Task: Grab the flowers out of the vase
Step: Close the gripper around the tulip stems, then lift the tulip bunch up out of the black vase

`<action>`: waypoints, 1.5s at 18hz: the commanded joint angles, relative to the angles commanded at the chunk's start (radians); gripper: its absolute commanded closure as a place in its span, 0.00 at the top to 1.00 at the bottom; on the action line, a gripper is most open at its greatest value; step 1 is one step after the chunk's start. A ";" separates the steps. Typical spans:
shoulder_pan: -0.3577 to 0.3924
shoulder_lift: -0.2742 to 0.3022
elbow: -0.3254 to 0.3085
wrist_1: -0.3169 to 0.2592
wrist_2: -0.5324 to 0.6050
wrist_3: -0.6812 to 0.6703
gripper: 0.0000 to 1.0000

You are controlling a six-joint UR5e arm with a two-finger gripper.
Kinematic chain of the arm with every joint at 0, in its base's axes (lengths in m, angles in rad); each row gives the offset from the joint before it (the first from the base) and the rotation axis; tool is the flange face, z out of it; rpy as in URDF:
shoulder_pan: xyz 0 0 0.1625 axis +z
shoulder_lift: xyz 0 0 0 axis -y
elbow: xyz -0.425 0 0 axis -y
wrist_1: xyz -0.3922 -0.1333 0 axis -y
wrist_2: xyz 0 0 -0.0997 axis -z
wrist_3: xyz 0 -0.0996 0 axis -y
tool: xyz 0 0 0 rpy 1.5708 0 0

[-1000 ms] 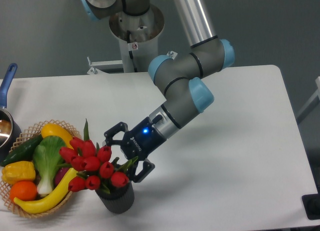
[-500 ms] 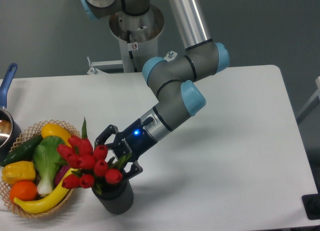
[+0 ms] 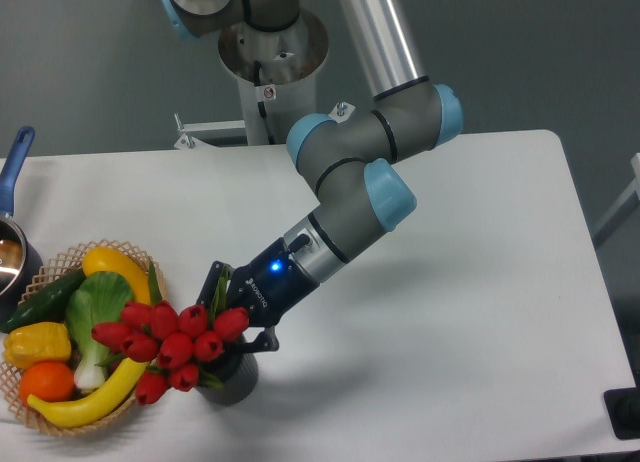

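Observation:
The flowers (image 3: 170,344), a bunch of red tulip buds with green leaves, lean to the left out of the vase (image 3: 232,379), a short dark grey ribbed cylinder near the table's front edge. My gripper (image 3: 232,314) has closed around the stems just above the vase's rim. One finger (image 3: 213,282) shows behind the bunch and the other (image 3: 258,342) in front of it. The stems themselves are hidden behind the buds and fingers. The top left of the vase is covered by the flowers.
A wicker basket (image 3: 40,272) at the left holds a bok choy (image 3: 95,312), a banana (image 3: 85,402), yellow peppers, an orange and a green cucumber. The tulip buds overhang its right rim. A blue-handled pot (image 3: 12,232) sits at the far left edge.
The gripper moved left over the vase and its fingers closed in on the stems. The bunch tipped lower and further left, toward the basket.

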 joint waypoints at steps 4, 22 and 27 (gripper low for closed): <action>0.006 0.009 0.000 0.000 -0.002 -0.002 0.00; 0.037 0.093 -0.021 0.002 -0.049 -0.138 0.00; 0.055 0.138 -0.018 0.002 -0.095 -0.207 0.00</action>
